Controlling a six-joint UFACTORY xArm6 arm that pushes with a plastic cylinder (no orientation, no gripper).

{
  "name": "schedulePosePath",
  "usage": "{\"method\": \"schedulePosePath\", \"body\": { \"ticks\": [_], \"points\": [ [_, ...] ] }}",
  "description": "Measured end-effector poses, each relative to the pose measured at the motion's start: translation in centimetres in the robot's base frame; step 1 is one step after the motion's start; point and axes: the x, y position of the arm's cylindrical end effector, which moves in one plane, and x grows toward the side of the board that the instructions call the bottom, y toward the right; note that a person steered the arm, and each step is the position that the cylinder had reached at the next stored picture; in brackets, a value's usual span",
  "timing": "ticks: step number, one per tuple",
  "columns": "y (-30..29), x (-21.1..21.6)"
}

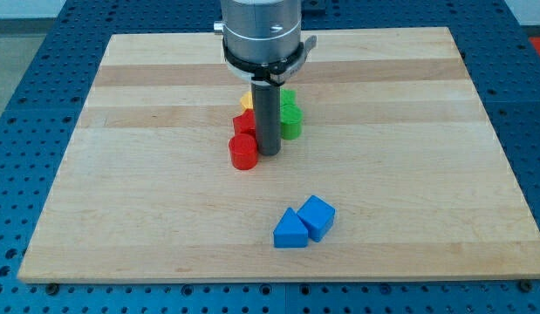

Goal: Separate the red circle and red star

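The red circle [242, 152] is a short red cylinder near the board's middle. The red star [244, 125] sits just above it in the view, touching or nearly touching it, partly hidden by the rod. My tip [270, 153] rests on the board right beside the red circle, on its right, and below the red star. The rod hides the middle of the block cluster.
A yellow block [246, 101] peeks out above the red star. Two green blocks [290, 111] sit to the rod's right. A blue triangle [290, 230] and a blue cube [317, 216] touch near the view's bottom. The wooden board [121, 174] lies on a blue table.
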Motion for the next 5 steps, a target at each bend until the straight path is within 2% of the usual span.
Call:
{"method": "schedulePosePath", "body": {
  "ticks": [5],
  "points": [
    [-1.2,-0.7]
  ]
}}
